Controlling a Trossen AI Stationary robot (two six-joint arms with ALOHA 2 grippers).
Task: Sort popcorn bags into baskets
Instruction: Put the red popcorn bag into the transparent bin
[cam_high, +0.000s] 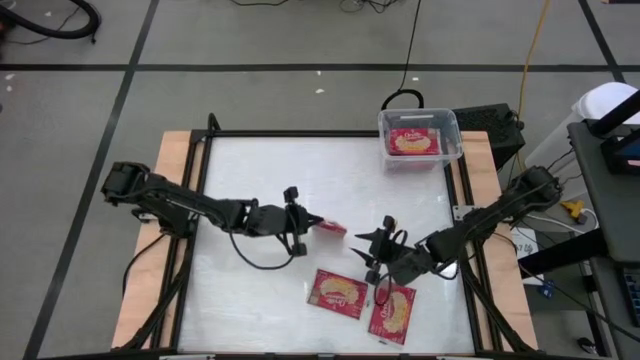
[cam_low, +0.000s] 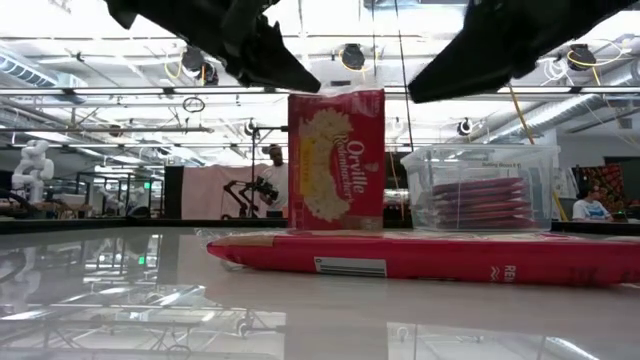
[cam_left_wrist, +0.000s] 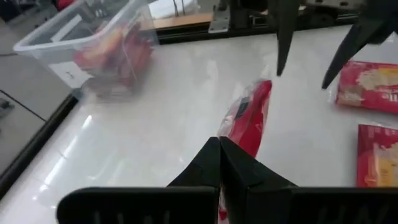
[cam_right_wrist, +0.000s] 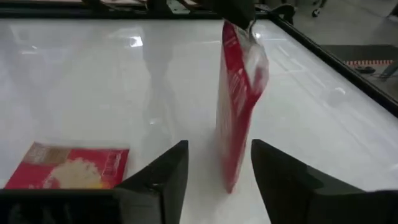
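Holding packets, the clear bin; left claw grips a popcorn bag, right claw wide.

A: Two dark arms, left arm and right arm, black all over, built from jointed segments.
B: Bulky rounded housings at the shoulder ends, slimmer links toward the wrists.
A: Loose black cable looping under the left wrist; another loop hanging by the right wrist.
B: Left gripper: matte black, fingers tapering to sharp wedge points, with a flat bar across the base.
A: Right gripper: same matte black, two broad angular fingers with slanted inner faces.
B: Seen from table height, just dark pointed silhouettes against the ceiling lights.
A: No visible markings or labels on either.
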